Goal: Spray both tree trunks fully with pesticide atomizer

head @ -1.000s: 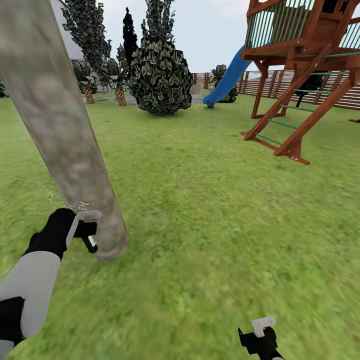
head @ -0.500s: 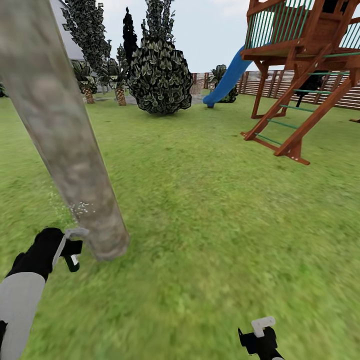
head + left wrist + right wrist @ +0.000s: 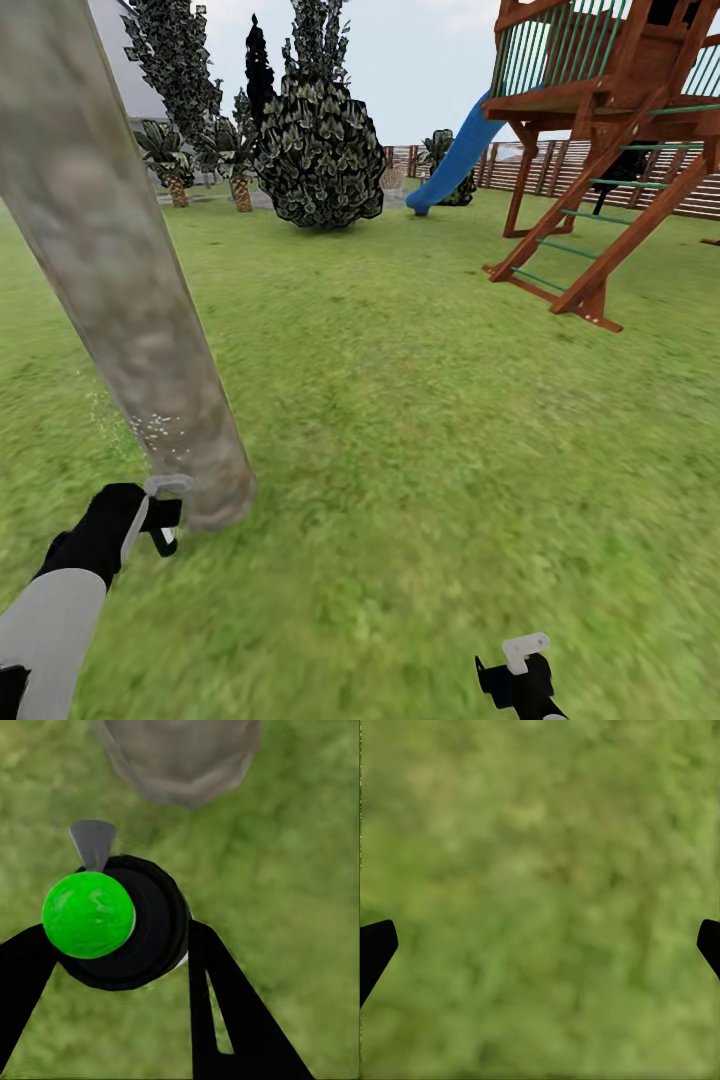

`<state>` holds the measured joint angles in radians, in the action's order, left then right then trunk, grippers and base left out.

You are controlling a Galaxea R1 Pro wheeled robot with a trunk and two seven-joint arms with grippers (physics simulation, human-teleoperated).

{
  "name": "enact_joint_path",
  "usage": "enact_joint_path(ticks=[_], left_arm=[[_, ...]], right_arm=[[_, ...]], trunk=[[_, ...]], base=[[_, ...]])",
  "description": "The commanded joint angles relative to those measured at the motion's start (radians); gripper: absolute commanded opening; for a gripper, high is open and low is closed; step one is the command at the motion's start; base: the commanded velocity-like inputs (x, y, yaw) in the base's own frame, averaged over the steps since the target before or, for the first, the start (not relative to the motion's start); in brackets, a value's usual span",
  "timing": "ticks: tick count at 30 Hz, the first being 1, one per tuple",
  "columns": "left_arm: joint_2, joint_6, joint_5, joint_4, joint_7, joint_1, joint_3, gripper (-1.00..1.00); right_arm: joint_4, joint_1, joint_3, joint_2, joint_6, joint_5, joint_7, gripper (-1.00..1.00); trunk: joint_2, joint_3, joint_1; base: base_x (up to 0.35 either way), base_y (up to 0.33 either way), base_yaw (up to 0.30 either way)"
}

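A thick mottled beige-grey tree trunk [image 3: 130, 290] leans across the left of the head view, its base on the lawn. A small cloud of white pesticide specks [image 3: 155, 425] sits on its lower part. My left gripper [image 3: 150, 515] is low beside the trunk's base, shut on the pesticide atomizer [image 3: 165, 535]. In the left wrist view the atomizer [image 3: 142, 922] shows a green cap and a grey nozzle [image 3: 94, 844] aimed at the trunk base [image 3: 180, 757], with black fingers [image 3: 225, 1020] on both sides. My right gripper [image 3: 520, 675] hangs open over the grass, and its fingertips [image 3: 375, 945] stand wide apart.
A wooden play tower [image 3: 610, 150] with a blue slide [image 3: 455, 160] stands at the right. A large dark bush [image 3: 320, 150] and small palms [image 3: 240, 165] are ahead. A brown slat fence [image 3: 560, 165] runs behind. Open lawn [image 3: 420, 420] spreads between them.
My left gripper with the atomizer has dropped lower, toward the trunk's base. The white specks now sit a little lower on the trunk. The right gripper has not moved.
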<state>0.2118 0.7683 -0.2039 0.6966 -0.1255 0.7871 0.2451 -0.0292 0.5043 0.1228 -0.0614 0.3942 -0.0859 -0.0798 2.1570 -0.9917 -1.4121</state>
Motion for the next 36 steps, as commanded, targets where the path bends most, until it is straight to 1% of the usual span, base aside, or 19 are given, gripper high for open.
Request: enact_joint_path(ticks=[1, 2, 3, 4, 5, 6, 9, 11, 15, 17, 19, 24, 25, 28, 30, 33, 35, 36], left_arm=[[0.022, 0.0, 0.01, 0.0, 0.0, 0.0, 0.0, -1.0], [0.04, 0.0, 0.01, 0.0, 0.0, 0.0, 0.0, -1.0], [0.048, 0.0, 0.011, 0.0, 0.0, 0.0, 0.0, -1.0], [0.048, -0.011, 0.013, 0.0, 0.001, 0.0, 0.0, -1.0], [0.029, -0.079, 0.016, -0.024, 0.004, -0.001, 0.001, -1.0], [0.006, -0.125, 0.015, -0.058, 0.005, 0.0, 0.002, -1.0], [-0.02, -0.167, 0.016, -0.088, 0.006, 0.0, 0.003, -1.0], [-0.022, -0.195, 0.018, -0.092, 0.005, 0.0, 0.002, -1.0], [-0.019, -0.207, 0.015, -0.142, 0.006, -0.01, 0.002, -1.0], [-0.021, -0.243, 0.016, -0.145, 0.006, -0.019, 0.003, -1.0], [-0.024, -0.255, 0.019, -0.146, 0.007, -0.021, 0.003, -1.0], [-0.037, -0.257, 0.018, -0.146, 0.007, -0.022, 0.004, -1.0], [-0.037, -0.257, 0.017, -0.146, 0.007, -0.022, 0.011, -1.0], [-0.037, -0.259, 0.016, -0.146, 0.007, -0.022, 0.062, -1.0], [-0.038, -0.259, 0.015, -0.146, 0.007, -0.022, 0.076, -1.0], [-0.041, -0.259, 0.014, -0.146, 0.007, -0.022, 0.076, -1.0], [-0.055, -0.259, 0.005, -0.146, 0.013, -0.022, 0.072, -1.0], [-0.059, -0.259, 0.005, -0.146, 0.057, -0.022, 0.071, -1.0]], right_arm=[[0.0, 0.0, 0.0, 0.0, 0.0, 0.0, 0.0, 1.0], [0.0, 0.0, 0.0, -0.001, 0.0, 0.0, 0.0, 1.0], [0.0, 0.0, 0.0, -0.001, 0.0, 0.0, 0.0, 1.0], [0.0, 0.0, 0.0, 0.0, 0.0, 0.0, 0.0, 1.0], [0.0, 0.0, 0.0, 0.002, 0.0, 0.0, 0.0, 1.0], [0.0, 0.0, 0.0, 0.003, 0.0, 0.0, 0.0, 1.0], [0.0, 0.0, 0.0, 0.003, 0.0, 0.0, 0.0, 1.0], [0.0, 0.0, 0.0, 0.003, 0.0, 0.0, 0.0, 1.0], [0.0, 0.0, 0.0, 0.002, 0.0, 0.0, -0.001, 1.0], [0.0, 0.0, 0.0, 0.002, 0.0, 0.0, -0.002, 1.0], [0.0, 0.0, 0.0, 0.002, 0.0, 0.0, -0.002, 1.0], [0.0, 0.0, 0.0, 0.003, 0.0, 0.0, 0.0, 1.0], [0.0, 0.0, 0.0, 0.003, 0.0, 0.0, 0.0, 1.0], [0.0, 0.0, 0.0, 0.003, 0.0, 0.0, 0.0, 1.0], [0.0, 0.0, 0.0, 0.003, 0.0, 0.0, 0.0, 1.0], [0.0, 0.0, 0.0, 0.003, 0.0, 0.0, 0.0, 1.0], [0.0, 0.0, 0.0, 0.003, 0.0, 0.0, 0.0, 1.0], [0.0, 0.0, 0.0, 0.003, 0.0, 0.0, 0.0, 1.0]], trunk=[[0.0, 0.0, 0.0], [0.0, 0.0, 0.0], [0.0, 0.0, 0.0], [0.0, 0.0, 0.0], [0.0, 0.0, 0.0], [0.0, 0.0, 0.0], [0.0, 0.0, 0.0], [0.0, 0.0, 0.0], [0.0, 0.0, 0.0], [0.0, 0.0, 0.0], [0.0, 0.0, 0.0], [0.0, 0.0, 0.0], [0.0, 0.0, 0.0], [0.0, 0.0, 0.0], [0.0, 0.0, 0.0], [0.0, 0.0, 0.0], [0.0, 0.0, 0.0], [0.0, 0.0, 0.0]], base=[[0.0, 0.0, 0.0], [0.0, 0.0, 0.0], [0.0, 0.0, 0.016], [0.0, 0.0, 0.213], [0.0, 0.0, 0.26], [0.0, 0.0, 0.27], [0.0, 0.0, 0.274], [0.0, 0.0, 0.123], [0.015, -0.032, 0.012], [0.089, -0.217, 0.0], [0.028, -0.261, 0.0], [0.145, -0.235, 0.03], [0.237, -0.189, 0.223], [0.24, -0.187, 0.26], [0.239, -0.188, 0.275], [0.195, -0.214, 0.276], [0.047, -0.262, 0.277], [0.011, -0.272, 0.277]])
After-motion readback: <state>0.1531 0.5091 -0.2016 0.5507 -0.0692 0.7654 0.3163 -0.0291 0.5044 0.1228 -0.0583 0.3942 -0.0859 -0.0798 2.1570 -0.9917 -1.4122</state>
